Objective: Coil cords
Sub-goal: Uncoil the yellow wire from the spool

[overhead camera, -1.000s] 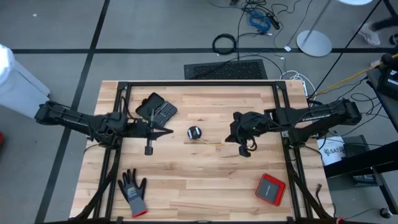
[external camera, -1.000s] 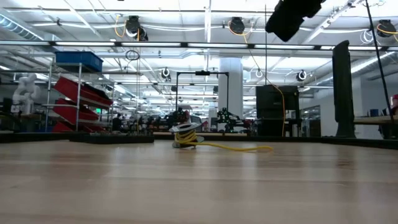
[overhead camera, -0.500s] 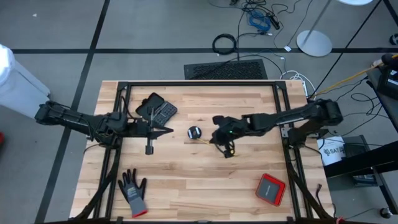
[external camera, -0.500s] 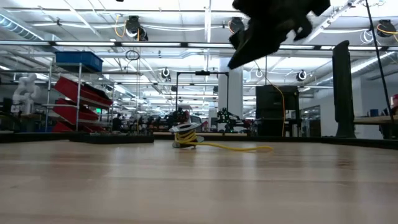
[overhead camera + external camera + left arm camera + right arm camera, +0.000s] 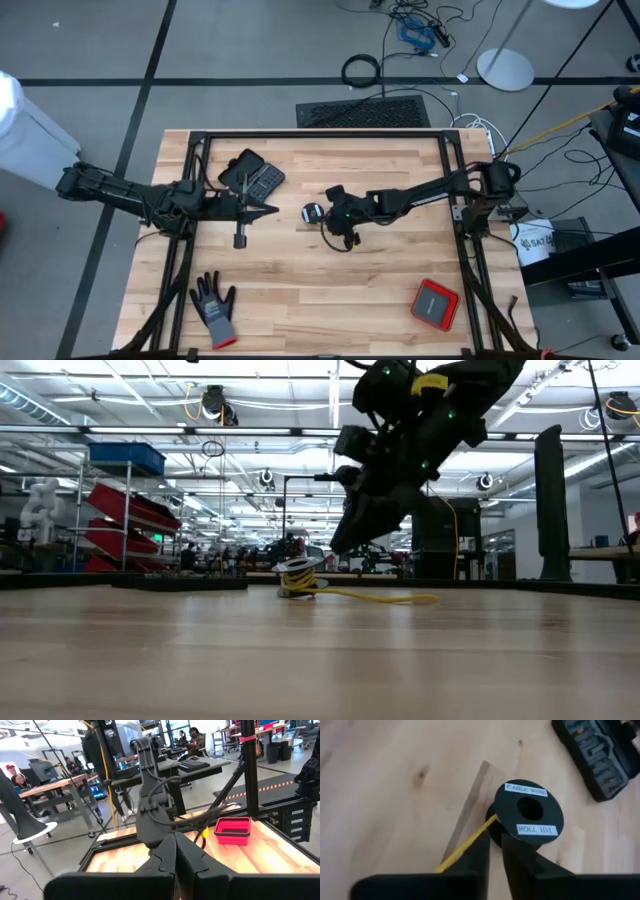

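High view: the right gripper (image 5: pixel 332 216), slightly spread, has moved beside the yellow cord (image 5: pixel 314 213); the black case of tool bits lies near.

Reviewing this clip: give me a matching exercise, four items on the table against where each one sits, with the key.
Items:
1. black spool with yellow cord
2. grey glove
3. red box
4. black case

Places (high view):
A. bottom-right part of the table
B. table's middle, just left of the right gripper
C. upper left, above the left gripper
D. bottom-left part of the table

Pairs: 1-B, 2-D, 3-A, 4-C
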`<state>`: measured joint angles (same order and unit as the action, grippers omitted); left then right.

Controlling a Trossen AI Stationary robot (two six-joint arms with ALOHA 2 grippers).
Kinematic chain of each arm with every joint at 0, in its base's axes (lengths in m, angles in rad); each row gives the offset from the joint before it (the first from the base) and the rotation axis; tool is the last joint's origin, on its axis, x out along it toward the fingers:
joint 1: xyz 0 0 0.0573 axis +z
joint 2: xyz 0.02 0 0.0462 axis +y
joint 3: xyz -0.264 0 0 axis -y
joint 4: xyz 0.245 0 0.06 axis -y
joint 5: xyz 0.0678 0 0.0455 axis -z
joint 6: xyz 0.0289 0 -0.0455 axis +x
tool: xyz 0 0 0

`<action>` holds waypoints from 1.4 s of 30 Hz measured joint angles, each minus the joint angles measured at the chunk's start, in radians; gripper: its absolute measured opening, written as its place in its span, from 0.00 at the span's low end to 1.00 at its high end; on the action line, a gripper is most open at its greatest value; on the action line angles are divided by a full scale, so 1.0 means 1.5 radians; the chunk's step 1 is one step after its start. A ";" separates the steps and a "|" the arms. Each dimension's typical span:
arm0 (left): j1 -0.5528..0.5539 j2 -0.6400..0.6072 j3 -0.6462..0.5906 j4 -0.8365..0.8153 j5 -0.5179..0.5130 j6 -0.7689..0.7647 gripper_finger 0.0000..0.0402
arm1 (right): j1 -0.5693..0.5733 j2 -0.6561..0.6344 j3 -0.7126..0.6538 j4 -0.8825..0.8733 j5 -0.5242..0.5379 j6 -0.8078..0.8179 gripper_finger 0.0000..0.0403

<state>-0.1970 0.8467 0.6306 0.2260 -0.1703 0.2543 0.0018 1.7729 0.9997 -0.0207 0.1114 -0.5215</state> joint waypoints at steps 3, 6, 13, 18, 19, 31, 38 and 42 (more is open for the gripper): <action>0.000 0.000 0.000 -0.001 0.000 -0.008 0.00 | 0.004 0.006 0.000 0.028 0.038 -0.029 0.21; 0.000 0.000 0.000 -0.004 0.000 -0.009 0.00 | 0.010 0.006 0.000 0.047 0.084 -0.074 0.32; 0.000 0.000 0.000 -0.005 0.000 -0.013 0.00 | 0.022 0.021 0.001 0.041 0.111 -0.202 0.48; 0.000 0.000 0.000 -0.004 -0.002 -0.026 0.00 | 0.032 0.056 0.001 0.057 0.170 -0.282 0.52; 0.000 0.000 0.000 -0.004 -0.002 -0.026 0.00 | 0.034 0.063 0.001 0.071 0.184 -0.295 0.53; 0.000 0.000 0.000 -0.001 -0.002 -0.025 0.00 | 0.036 0.114 0.001 0.187 0.238 -0.389 0.53; 0.000 0.000 0.000 -0.001 -0.002 -0.026 0.00 | 0.036 0.127 0.001 0.191 0.244 -0.405 0.48; 0.000 0.000 0.000 -0.001 -0.002 -0.025 0.00 | 0.042 0.124 0.001 0.195 0.276 -0.415 0.41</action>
<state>-0.1970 0.8467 0.6304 0.2241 -0.1734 0.2161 0.0642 1.9582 1.0004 0.2721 0.5261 -1.1436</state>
